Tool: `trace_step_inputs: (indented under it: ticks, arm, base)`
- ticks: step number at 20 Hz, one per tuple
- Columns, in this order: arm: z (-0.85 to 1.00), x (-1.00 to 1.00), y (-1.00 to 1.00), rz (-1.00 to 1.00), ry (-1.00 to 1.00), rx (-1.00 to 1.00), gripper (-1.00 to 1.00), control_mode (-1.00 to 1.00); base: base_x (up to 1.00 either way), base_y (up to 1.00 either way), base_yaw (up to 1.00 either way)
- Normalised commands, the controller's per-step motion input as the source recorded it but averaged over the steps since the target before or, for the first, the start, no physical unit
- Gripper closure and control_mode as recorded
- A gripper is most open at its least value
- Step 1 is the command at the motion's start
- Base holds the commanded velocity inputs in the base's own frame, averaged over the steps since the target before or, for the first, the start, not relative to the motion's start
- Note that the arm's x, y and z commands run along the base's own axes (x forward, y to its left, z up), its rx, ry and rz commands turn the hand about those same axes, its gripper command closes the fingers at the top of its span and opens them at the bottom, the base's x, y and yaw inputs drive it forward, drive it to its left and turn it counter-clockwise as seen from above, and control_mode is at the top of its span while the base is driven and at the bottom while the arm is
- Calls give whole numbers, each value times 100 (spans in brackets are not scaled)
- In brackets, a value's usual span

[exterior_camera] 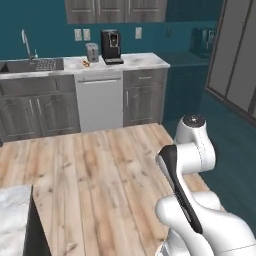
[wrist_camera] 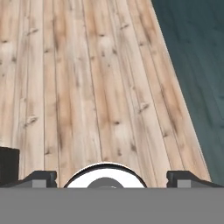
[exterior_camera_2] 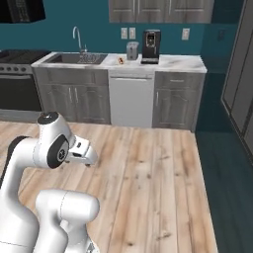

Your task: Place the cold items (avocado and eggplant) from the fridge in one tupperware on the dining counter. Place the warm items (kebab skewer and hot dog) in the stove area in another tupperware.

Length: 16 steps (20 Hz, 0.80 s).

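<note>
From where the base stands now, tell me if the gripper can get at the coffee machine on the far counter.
Probably not. The coffee machine stands on the far counter, across a wide stretch of wood floor, while the open gripper hangs folded near the base, pointing at the floor. Nothing blocks the way; the base would likely have to drive closer first.

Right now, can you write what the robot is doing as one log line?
gripper: open, holding nothing | under it: bare wood floor | ahead: counter with coffee machine | task food: on the far counter
</note>
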Motion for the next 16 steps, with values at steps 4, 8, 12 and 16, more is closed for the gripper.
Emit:
trace_step_inputs:
  ticks: [4,8,12,16]
  arm:
    - [0,0,0,0,0,0,-100,100]
    - [0,0,0,0,0,0,-100,100]
    - [0,0,0,0,0,0,-100,100]
    - [0,0,0,0,0,0,-100,100]
  base:
    - [100,-3,16]
    - [100,-12,39]
    - [100,-31,41]
    - [100,-32,15]
